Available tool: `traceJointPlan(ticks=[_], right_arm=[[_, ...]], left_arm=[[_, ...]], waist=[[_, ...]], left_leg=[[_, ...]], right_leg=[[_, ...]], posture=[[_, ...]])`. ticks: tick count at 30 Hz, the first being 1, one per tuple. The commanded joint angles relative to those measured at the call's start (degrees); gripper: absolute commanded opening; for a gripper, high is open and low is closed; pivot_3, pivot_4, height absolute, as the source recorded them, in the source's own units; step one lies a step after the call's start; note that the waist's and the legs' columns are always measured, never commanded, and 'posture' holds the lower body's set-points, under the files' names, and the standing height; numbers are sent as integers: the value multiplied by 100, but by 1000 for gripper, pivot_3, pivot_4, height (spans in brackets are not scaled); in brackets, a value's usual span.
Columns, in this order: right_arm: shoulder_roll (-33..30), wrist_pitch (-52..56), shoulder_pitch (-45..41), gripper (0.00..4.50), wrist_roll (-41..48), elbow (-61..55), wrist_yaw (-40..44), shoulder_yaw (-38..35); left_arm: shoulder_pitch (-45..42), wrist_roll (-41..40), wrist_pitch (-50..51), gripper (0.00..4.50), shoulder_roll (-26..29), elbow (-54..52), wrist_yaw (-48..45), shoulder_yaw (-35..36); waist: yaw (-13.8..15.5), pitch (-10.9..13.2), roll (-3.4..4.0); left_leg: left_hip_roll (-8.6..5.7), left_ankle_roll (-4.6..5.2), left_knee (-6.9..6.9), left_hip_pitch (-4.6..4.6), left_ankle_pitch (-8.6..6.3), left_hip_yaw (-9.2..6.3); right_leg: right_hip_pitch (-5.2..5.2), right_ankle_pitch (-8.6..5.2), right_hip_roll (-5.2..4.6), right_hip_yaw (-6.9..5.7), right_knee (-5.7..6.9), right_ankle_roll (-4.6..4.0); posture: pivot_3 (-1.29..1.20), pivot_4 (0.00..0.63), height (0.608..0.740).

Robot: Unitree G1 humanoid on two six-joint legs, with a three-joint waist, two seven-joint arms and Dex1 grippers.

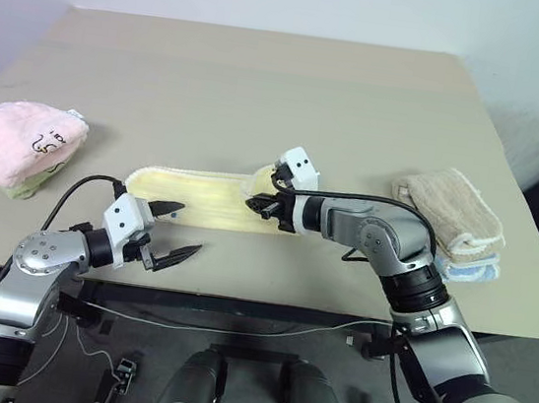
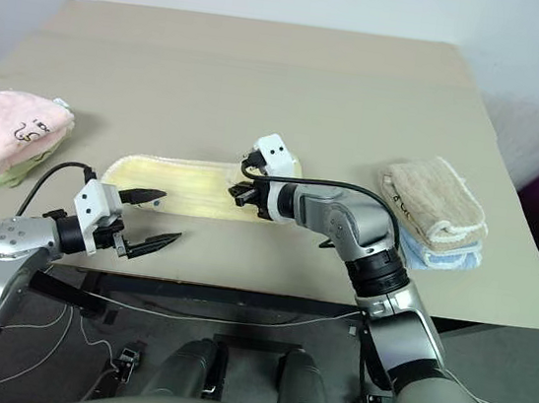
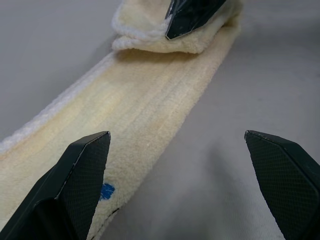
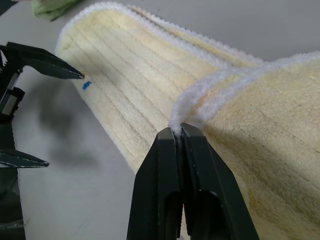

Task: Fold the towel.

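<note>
1. Mid-fold: right end effector (image 1: pixel 261 203) clamped on towel (image 1: pixel 200 197) edge, lifted over the desk (image 1: pixel 264 92).
2. Left end effector (image 1: pixel 174 232) wide open, empty, near the far end.
3. Next probably: carry edge across, release.

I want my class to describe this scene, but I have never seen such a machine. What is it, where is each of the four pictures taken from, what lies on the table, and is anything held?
It is a humanoid robot with two arms, each ending in a two-fingered black gripper. Two pictures come from cameras in its head, looking down over the arms; the other two come from a camera on each wrist, looking along that gripper's fingers. On the table lies a pale yellow towel. The right gripper is shut on the towel's edge, with that end doubled over the rest. The left gripper is open by the other end, holding nothing. A pink towel lies to the robot's left, a beige towel to its right.
</note>
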Motion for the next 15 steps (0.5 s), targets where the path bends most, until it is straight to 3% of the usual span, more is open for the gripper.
traceJointPlan(ticks=[1, 8, 12, 15], right_arm=[[148, 85, 63, 681, 112, -307, 185, -358], [-1, 205, 326, 3086, 267, -1409, 340, -846], [-331, -436, 422, 3086, -115, -1409, 603, -983], [-500, -1336, 298, 2481, -847, -706, 820, -714]], left_arm=[[88, -194, 68, 4500, -2, -298, 107, 237], [640, -705, 507, 4500, -321, -808, 531, 613], [972, -1389, 997, 4500, -803, -1277, 1129, 1021], [1202, -1776, 1379, 4500, -1160, -1544, 1615, 1207]], waist=[[-1, 0, 0], [-1, 0, 1], [14, 0, 0], [9, -2, -2]], left_leg=[[0, 0, 0, 0, 0, 0], [0, 0, -2, 0, 0, 0], [0, 0, -3, 0, 0, -1], [0, -1, -1, 4, -1, -4]], right_leg=[[0, 0, 0, 0, 0, 0], [0, 0, -2, 1, -1, 0], [4, 0, -4, 1, -7, 0], [10, 0, -4, -1, -7, 0]], posture=[[0, 150, 740], [0, 150, 740], [0, 150, 740], [0, 150, 740]])
